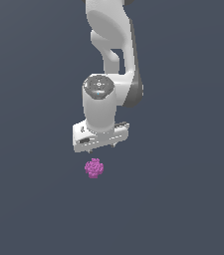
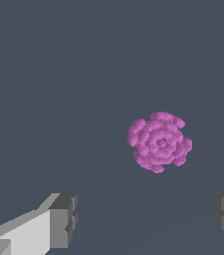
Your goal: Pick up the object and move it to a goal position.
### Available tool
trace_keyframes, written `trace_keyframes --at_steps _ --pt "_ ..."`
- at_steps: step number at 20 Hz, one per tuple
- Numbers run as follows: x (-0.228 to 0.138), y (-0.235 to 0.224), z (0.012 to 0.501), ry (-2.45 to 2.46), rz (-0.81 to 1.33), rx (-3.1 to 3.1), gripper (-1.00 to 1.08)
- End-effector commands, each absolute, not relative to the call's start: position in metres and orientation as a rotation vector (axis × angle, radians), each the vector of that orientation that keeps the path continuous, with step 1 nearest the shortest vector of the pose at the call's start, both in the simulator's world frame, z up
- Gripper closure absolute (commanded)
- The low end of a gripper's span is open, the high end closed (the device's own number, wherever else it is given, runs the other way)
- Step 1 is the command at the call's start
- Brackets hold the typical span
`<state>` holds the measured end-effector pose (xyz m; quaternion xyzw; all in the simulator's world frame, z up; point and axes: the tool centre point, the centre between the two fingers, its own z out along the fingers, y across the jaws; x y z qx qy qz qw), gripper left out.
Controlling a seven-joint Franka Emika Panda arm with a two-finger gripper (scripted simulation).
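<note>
Currently on approach, I judge. Surface (image 1: 29, 199) bare grey. Hand (image 1: 102, 144) hangs above, fingers (image 2: 61, 221) spread wide, gripping nothing. Ball (image 1: 94, 168) lies on surface just beyond the hand, apart from both fingers. Next: centre over it, descend, close.

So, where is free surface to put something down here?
Almost everywhere: the dark surface is bare on both sides of the purple ball and nearer the camera. Only the spot under the open end effector is occupied.
</note>
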<state>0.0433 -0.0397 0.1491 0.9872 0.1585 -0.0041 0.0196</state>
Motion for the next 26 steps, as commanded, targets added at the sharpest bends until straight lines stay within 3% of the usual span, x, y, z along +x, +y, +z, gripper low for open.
trace_keyframes --at_steps 1,26 --pt "0.050 -0.045 0.141 0.583 -0.014 3.052 -0.92" --pt "0.083 -0.078 0.092 1.067 -0.001 2.954 -0.92"
